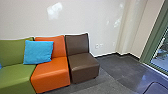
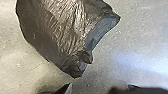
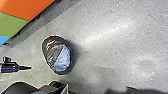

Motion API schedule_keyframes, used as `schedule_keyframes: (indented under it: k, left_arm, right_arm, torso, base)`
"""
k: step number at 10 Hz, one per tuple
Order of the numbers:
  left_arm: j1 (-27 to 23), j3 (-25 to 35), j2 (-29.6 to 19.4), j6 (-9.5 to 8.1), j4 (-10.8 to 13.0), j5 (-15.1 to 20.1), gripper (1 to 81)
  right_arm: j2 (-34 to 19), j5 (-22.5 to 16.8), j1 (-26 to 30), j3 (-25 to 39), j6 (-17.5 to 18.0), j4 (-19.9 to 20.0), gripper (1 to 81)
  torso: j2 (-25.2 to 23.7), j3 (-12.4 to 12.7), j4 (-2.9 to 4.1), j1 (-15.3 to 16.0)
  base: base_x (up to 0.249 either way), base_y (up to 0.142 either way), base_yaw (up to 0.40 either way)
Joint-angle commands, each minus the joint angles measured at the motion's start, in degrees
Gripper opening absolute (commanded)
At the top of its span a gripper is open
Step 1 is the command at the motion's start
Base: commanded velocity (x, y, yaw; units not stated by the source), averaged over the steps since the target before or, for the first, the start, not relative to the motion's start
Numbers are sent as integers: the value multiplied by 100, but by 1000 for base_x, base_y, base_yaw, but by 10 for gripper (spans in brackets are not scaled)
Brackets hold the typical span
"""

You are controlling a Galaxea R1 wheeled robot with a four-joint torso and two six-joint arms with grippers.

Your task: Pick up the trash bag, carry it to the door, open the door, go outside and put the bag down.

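A: What are the fingers doing?
B: Left gripper (image 2: 99, 88): two dark tips, spread wide, bare floor between, nothing held. Right gripper (image 3: 97, 89): tips also wide apart, empty.

A: And the trash bag (image 2: 57, 30)?
B: On the grey floor (image 2: 135, 47), a little way out from the row of seats (image 3: 16, 8). Dark, shiny, rounded, finely wrinkled, with a smooth bluish-grey patch. The left tips are near it, apart from it.

A: How might it handle?
B: Soft and limp, I'd judge, probably light for its bulk; its weight doesn't show. The thin film could slip, stretch or tear if pinched shallowly.

A: Where to take hold?
B: The crumpled corner (image 2: 77, 66) nearest the left tips. Bunched folds should give a firmer grip than the taut, round side.

A: Farther out?
B: A blue cushion (image 1: 38, 52) leans on the row of seats, across its green and orange backs. Past the row's brown end stands green-framed glass (image 1: 162, 56); I can't tell whether it's the door.
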Motion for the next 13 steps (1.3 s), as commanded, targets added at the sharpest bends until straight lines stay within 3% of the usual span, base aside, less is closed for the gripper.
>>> schedule_keyframes:
  k: [1,2,3,4,7,9,10,11,13]
  left_arm:
    - [-576,16,-118,0,-109,369,811]
    - [-655,-11,-118,0,-118,369,811]
    - [-812,-63,-109,-9,-127,369,811]
    - [-971,-99,-91,-9,-188,378,811]
    - [-1429,-299,74,-18,-232,650,811]
    - [-1552,-923,417,-9,-215,958,811]
    - [-1587,-1136,533,-9,-188,984,811]
    - [-1605,-1206,568,-9,-197,984,811]
    - [-1649,-1188,568,-9,-232,984,811]
  right_arm:
    - [-258,-641,930,64,5,327,811]
    - [-231,-702,975,64,14,336,811]
    - [-231,-781,1001,56,5,336,811]
    - [-249,-826,1019,38,5,336,811]
    - [-258,-852,1019,-32,5,318,811]
    - [-205,-852,1036,-50,5,336,811]
    - [-161,-852,1080,-50,5,327,811]
    - [-109,-852,1115,-33,5,336,811]
    - [50,-852,1176,-50,5,336,811]
  torso:
    - [-556,-522,0,358]
    - [-744,-699,0,479]
    - [-958,-363,0,612]
    - [-1126,-524,0,722]
    - [-1627,-640,0,1038]
    - [-2029,-645,0,1288]
    - [-2232,-762,0,1414]
    - [-2431,-1187,0,1539]
    - [-2759,-1361,0,1737]
  base:
    - [0,0,0]
    - [0,0,0]
    - [0,0,0]
    - [0,0,0]
    - [0,0,0]
    - [0,0,0]
    - [0,0,0]
    - [0,0,0]
    - [0,0,0]
